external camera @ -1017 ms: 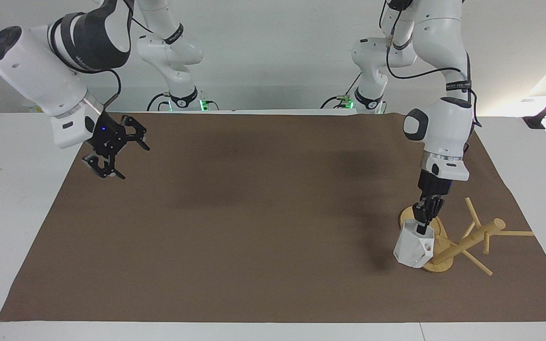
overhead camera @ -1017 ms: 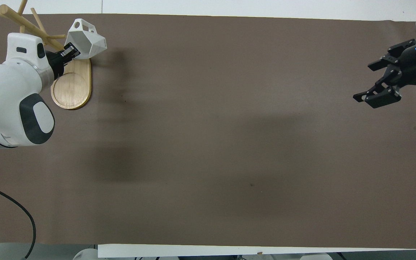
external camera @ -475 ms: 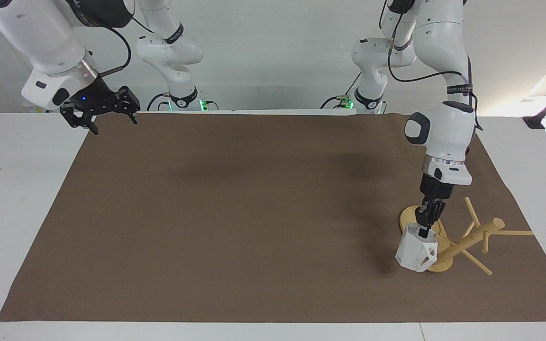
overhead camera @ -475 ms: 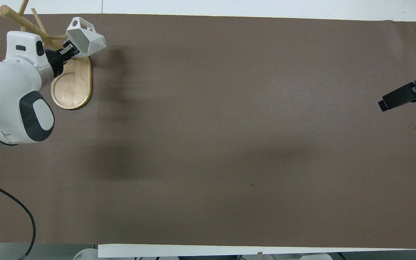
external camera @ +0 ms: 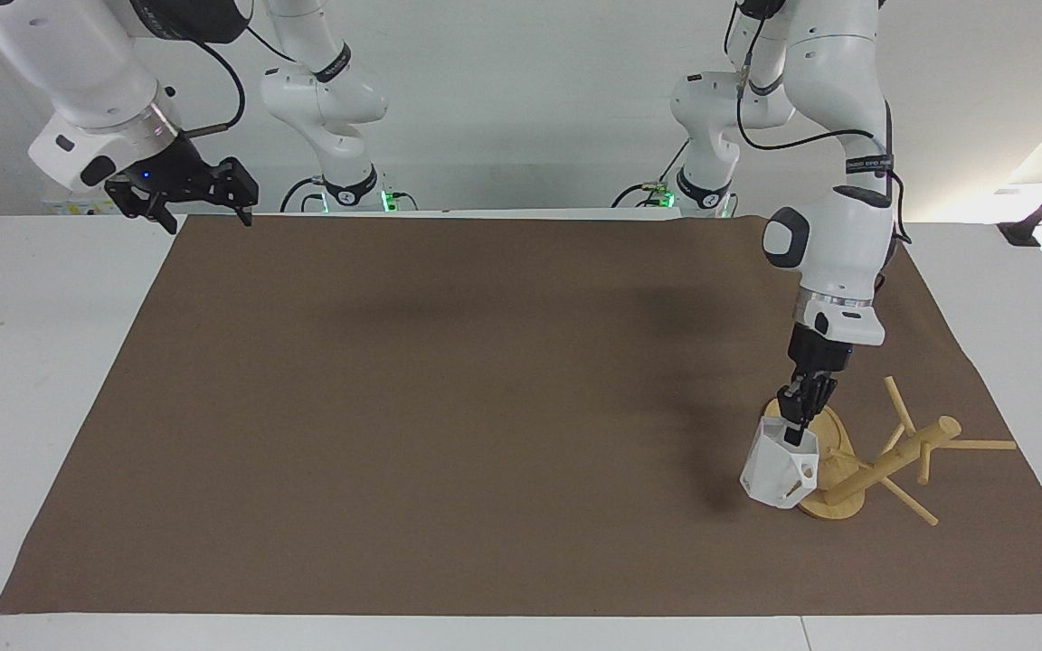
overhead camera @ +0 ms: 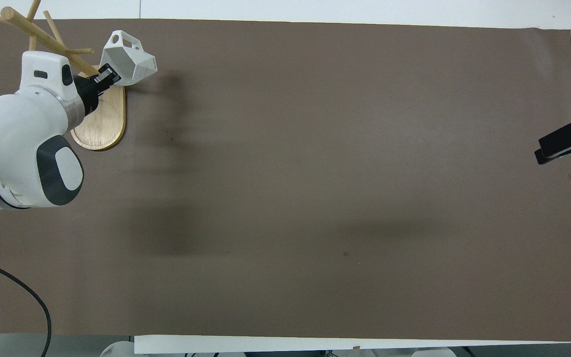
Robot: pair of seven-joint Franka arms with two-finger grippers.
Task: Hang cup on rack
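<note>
From overhead, my right gripper (external camera: 200, 201) is cut off; it waits spread wide. My left gripper (external camera: 793, 432), pointing down, pinches the cup (external camera: 779, 467) beside the rack (external camera: 883, 463).

A: Right gripper (external camera: 198, 213) went from mid-left of the facing frame up to the upper-left corner.
B: Cup (external camera: 781, 466)?
A: Left gripper (external camera: 792, 436) shifted it slightly leftward in that frame, away from the rack (external camera: 883, 463) post.
</note>
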